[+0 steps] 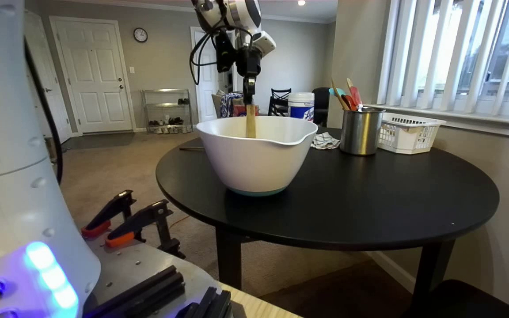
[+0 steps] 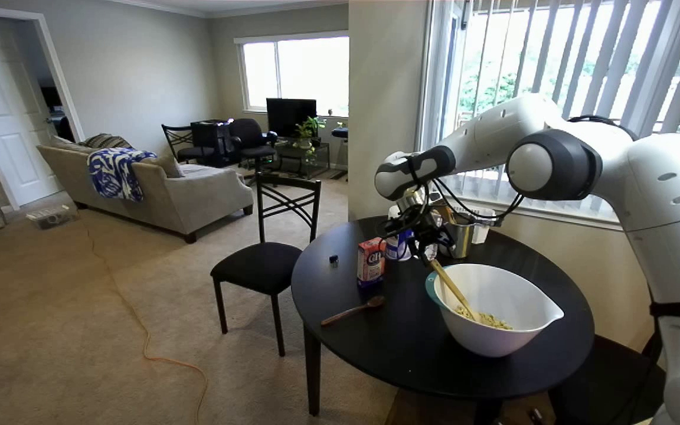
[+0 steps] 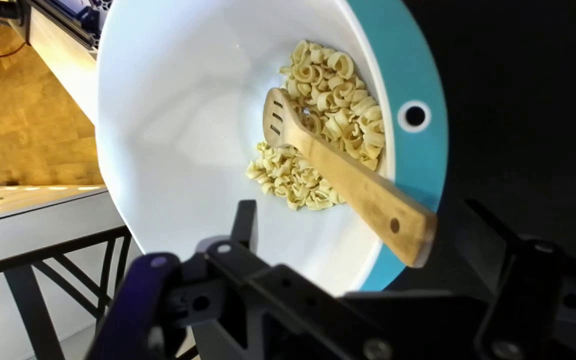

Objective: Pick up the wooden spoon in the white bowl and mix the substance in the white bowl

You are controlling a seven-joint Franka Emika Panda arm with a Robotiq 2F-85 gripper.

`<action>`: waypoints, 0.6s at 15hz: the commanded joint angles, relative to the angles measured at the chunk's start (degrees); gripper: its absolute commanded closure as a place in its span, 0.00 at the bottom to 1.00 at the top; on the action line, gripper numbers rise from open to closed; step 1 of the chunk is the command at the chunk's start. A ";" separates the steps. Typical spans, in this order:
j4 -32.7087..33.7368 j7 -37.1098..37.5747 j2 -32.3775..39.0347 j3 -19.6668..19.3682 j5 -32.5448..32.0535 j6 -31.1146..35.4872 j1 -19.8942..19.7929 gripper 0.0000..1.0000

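Black two-fingered gripper (image 3: 365,227) gapes wide, empty; crooked pinching could knock the tan wooden spoon (image 3: 355,182) down the round white bowl (image 3: 183,120).

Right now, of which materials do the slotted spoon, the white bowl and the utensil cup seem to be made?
Slotted spoon: smooth wood; uneven tan, grain-like tones.
White bowl: probably glossy plastic; bright highlights inside, though ceramic is possible.
Utensil cup: likely satin steel; silvery vertical reflections.

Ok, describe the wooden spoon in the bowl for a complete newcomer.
On the round black table stands a white bowl. The wooden spoon slants out of it; unlike the darker spoon lying on the table, it is pale, with a slotted head.
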 commanded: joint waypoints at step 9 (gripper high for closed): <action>0.10 -0.91 0.79 -2.47 0.09 -6.68 -0.16 0.00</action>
